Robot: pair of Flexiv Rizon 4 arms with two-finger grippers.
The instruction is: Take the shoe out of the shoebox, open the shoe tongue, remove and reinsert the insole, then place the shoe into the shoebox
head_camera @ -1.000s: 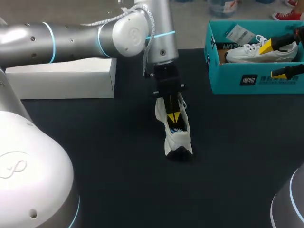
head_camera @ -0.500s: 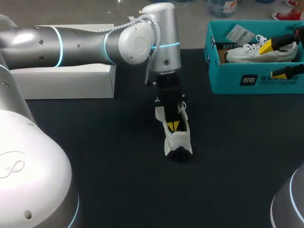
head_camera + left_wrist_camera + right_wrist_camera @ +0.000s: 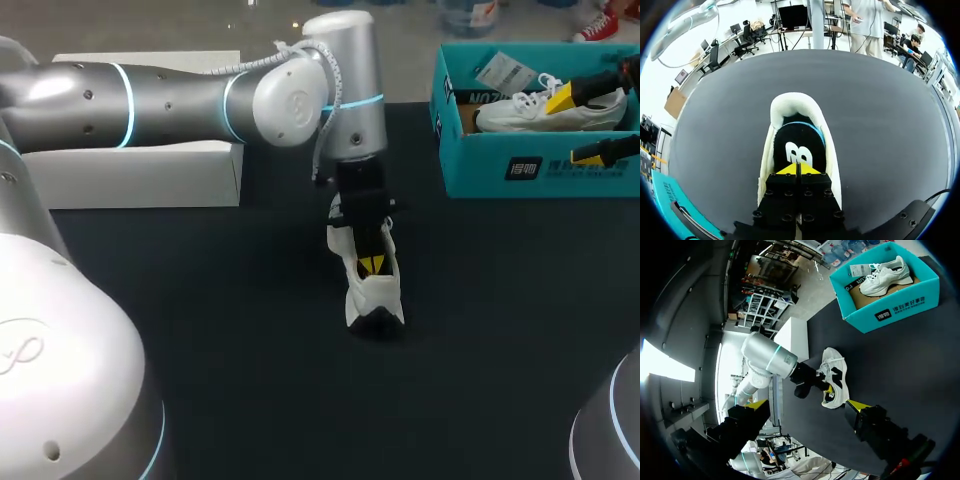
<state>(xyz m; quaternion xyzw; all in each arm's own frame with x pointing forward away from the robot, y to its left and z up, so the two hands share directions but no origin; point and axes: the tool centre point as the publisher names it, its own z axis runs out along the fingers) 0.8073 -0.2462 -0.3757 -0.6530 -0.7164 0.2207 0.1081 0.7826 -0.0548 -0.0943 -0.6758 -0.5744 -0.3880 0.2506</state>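
The left gripper (image 3: 371,265) points down into the opening of a white shoe (image 3: 375,297) that stands on the black table (image 3: 250,350), well apart from the shoebox. In the left wrist view its fingers are pressed together, yellow tips touching, with the left gripper (image 3: 799,169) low inside the shoe (image 3: 790,102). The black insole (image 3: 796,137) lies directly under and ahead of the tips, with a white mark on it just past them. Whether a thin edge is caught between the tips cannot be told. The shoe's white padded sides run along both sides of the fingers, and its rounded white end closes ahead of them.

The right gripper (image 3: 577,125) hangs high over the table, on the near side of the teal shoebox (image 3: 500,170), its fingers spread wide with nothing between them. A second shoe (image 3: 520,108), also white and laced, lies inside the box, beyond that gripper.

From the right wrist view, the right gripper (image 3: 806,404) looks down across the table. The shoe (image 3: 835,375) and the left arm's end sit ahead of its spread fingers, and the shoebox (image 3: 890,315) with the second shoe (image 3: 885,276) lies farther on beyond them.

A white box (image 3: 140,165) rests on the table under the left arm, off to the side of the left gripper and apart from the shoe.
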